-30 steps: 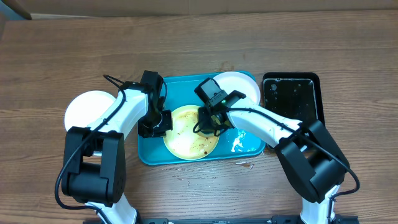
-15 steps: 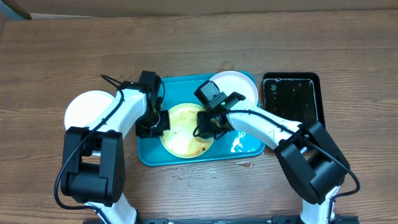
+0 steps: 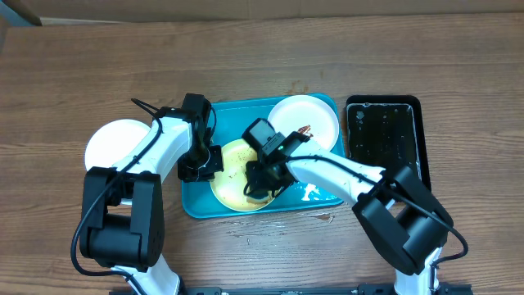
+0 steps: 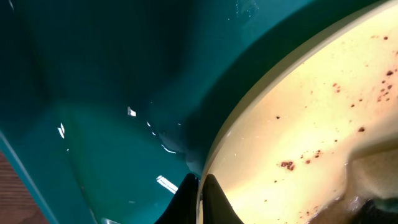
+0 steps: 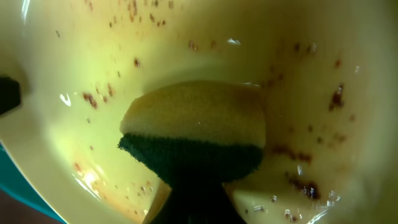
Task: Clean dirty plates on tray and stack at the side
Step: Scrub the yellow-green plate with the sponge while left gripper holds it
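**Yellow plate under the sponge in the tray**

The tray [image 3: 237, 115] holds two plates. The yellow plate [image 3: 229, 187] lies in its left half. A white plate [image 3: 318, 115] sits in the far right corner. A pale wet patch [image 3: 315, 190] shines on the tray floor near the front right. A third plate [image 3: 115, 143], also white, rests on the surface [image 3: 82, 65] left of the tray, well apart from the others. The black tray [image 3: 383, 131] on the right is glossy with bright specks, and I cannot tell what they are.

The yellow plate is speckled with brown sauce and looks wet. The white plate in the tray carries a small reddish-brown smear, while the third plate looks clean. The left pincer [image 4: 200, 190] is clenched on the yellow plate's rim. The right pincer [image 3: 259, 182] grips a sponge [image 5: 196, 115], yellow over dark green, set against the yellow plate.
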Motion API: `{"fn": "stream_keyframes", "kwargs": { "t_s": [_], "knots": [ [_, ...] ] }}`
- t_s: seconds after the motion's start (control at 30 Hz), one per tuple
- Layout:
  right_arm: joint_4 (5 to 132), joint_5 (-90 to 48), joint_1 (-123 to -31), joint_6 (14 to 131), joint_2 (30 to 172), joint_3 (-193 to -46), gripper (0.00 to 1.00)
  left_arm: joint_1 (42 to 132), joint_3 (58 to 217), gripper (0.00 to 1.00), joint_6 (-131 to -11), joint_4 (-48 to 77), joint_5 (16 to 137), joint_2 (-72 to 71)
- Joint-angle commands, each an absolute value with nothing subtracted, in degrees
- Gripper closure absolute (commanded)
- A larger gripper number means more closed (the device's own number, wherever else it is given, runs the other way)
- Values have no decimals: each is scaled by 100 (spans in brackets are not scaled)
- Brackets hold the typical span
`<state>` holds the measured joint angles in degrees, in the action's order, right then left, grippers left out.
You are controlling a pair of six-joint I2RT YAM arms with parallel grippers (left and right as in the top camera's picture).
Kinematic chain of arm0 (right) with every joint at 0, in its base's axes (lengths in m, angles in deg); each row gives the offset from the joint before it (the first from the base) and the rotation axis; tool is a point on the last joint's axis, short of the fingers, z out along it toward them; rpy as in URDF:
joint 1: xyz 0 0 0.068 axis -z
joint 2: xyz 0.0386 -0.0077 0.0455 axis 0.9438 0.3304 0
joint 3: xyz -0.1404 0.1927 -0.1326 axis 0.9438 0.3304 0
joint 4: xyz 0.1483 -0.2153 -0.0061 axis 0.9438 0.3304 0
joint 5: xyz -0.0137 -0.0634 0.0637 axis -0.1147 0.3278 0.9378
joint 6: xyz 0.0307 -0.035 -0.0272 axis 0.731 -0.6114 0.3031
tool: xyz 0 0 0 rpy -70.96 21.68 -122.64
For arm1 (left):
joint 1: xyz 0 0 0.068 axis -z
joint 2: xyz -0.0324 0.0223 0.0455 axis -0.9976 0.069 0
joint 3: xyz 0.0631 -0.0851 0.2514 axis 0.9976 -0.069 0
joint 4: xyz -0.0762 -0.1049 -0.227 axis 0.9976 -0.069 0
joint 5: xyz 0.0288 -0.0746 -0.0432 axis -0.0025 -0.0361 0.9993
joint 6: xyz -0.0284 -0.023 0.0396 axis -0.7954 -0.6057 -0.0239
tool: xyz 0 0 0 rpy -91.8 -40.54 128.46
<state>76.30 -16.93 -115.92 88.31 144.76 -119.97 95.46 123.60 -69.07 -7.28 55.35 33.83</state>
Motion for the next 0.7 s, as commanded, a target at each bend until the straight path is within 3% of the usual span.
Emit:
{"fn": "stream_keyframes", "kwargs": {
  "t_s": [0.0,0.33,0.67],
  "knots": [
    [7877,-2902,-11688,8826,14658,-11829,96,9594,12336,96,-6948,-715,5609,3248],
    [7538,-3975,-10947,8844,14658,-12045,96,9594,12336,96,-6948,-731,5609,3248],
    [7693,-3018,-11128,8044,14658,-12034,96,9594,12336,96,-6948,-731,5607,3248]
  ]
}}
